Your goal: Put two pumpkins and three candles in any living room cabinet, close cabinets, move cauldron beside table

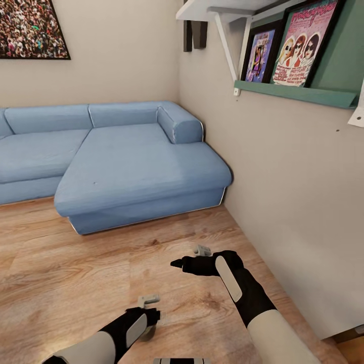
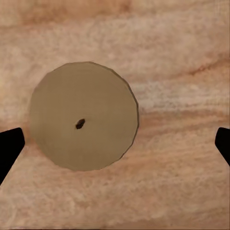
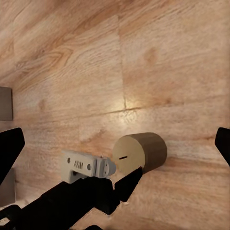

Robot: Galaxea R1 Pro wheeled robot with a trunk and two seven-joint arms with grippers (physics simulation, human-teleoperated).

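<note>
Much of the candle (image 3: 140,154) is hard to read from the head view, where the left arm covers it and little of it can be made out beneath the wrist. The left wrist view looks straight onto its round cream top (image 2: 84,122), with a small dark wick mark at the middle; its sides are hidden there, so the cylinder points its long axis along that camera's line of sight. The right wrist view shows the same candle on the wooden floor (image 1: 76,273), wick face and curved side both visible, with one dark fingertip of the left gripper (image 1: 149,317) just beside it, though contact cannot be judged. In the left wrist view that gripper's two dark fingertips (image 2: 9,146) sit at opposite edges of the frame, spread wide with the candle between them and clear of both; it grasps nothing. The right gripper (image 1: 178,263) hangs above the floor in front of the blue sofa (image 1: 136,172), its fingertips likewise far apart in its own wrist view and holding nothing. On the wall, framed posters (image 1: 298,43) stand on a green shelf (image 1: 298,93), cut off by the frame edge.
</note>
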